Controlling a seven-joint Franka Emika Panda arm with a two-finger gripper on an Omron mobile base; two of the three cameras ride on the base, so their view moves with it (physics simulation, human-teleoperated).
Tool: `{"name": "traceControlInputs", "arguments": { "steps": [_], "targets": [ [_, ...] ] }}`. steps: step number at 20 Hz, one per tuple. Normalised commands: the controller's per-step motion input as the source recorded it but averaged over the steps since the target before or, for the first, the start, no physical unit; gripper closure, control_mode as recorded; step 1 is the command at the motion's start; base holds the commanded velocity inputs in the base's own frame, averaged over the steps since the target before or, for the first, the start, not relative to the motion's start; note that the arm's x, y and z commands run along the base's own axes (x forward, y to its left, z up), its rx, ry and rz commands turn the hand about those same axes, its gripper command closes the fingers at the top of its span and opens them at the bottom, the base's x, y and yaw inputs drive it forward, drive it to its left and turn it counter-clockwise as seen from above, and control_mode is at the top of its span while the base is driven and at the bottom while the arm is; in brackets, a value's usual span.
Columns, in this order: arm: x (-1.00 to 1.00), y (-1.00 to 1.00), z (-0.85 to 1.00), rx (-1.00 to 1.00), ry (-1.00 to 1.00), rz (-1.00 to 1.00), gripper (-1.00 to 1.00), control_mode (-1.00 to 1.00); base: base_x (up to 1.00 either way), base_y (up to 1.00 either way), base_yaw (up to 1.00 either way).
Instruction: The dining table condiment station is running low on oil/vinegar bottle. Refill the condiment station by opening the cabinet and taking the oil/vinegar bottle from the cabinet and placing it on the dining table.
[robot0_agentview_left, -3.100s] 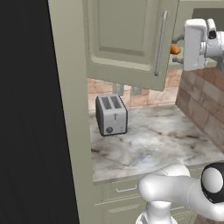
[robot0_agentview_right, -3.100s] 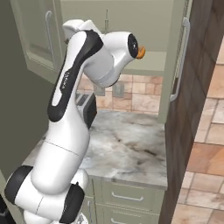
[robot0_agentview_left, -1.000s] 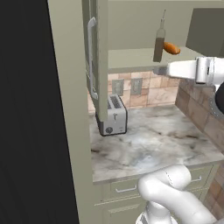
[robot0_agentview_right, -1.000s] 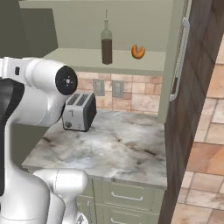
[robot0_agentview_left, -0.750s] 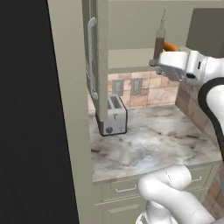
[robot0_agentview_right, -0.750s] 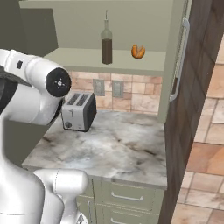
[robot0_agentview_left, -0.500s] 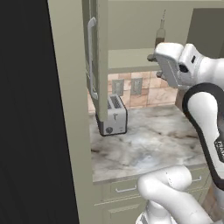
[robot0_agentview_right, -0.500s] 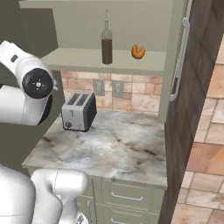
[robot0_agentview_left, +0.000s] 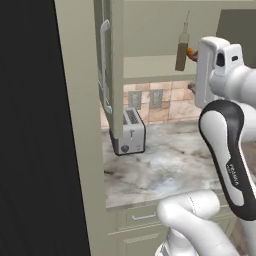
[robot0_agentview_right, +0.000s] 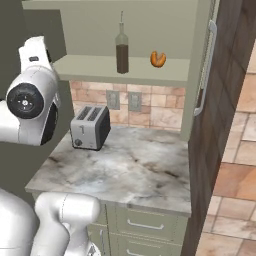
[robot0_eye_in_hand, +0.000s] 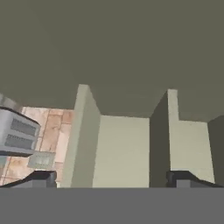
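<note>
The sage-green cabinet (robot0_agentview_left: 150, 30) stands with both doors swung wide; its left door's edge and bar handle (robot0_agentview_left: 105, 50) face me. On its shelf (robot0_agentview_right: 95, 67) the oil/vinegar bottle (robot0_agentview_right: 122, 50) stands upright, dark below, clear above, with a thin neck, also seen as the bottle (robot0_agentview_left: 182, 47) just left of my wrist. My gripper (robot0_eye_in_hand: 113, 179) is open with nothing between its fingertips (robot0_eye_in_hand: 41, 177), pointing at green cabinet panels, apart from the bottle. The dining table is out of view.
A small orange item (robot0_agentview_right: 158, 59) lies on the shelf right of the bottle. A silver toaster (robot0_agentview_right: 90, 127) sits on the marble counter (robot0_agentview_right: 135, 170) under the cabinet. The right door's handle (robot0_agentview_right: 205, 70) hangs beside a dark wood panel (robot0_agentview_right: 225, 100). Green drawers (robot0_agentview_right: 145, 225) are below.
The left cabinet door went from nearly shut to wide open. In the last second my hand drew back from in front of the shelf and my forearm folded upright, nearer the base.
</note>
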Motion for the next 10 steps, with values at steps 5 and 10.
{"name": "traceControlInputs", "arguments": {
  "steps": [5,10],
  "targets": [
    [0.08,-0.75,0.37,0.71,0.25,-0.28,-1.00,-1.00,0.00,0.00,0.00],
    [0.13,-0.61,0.15,0.74,0.36,-0.23,-1.00,-1.00,0.00,0.00,0.00]
  ]
}}
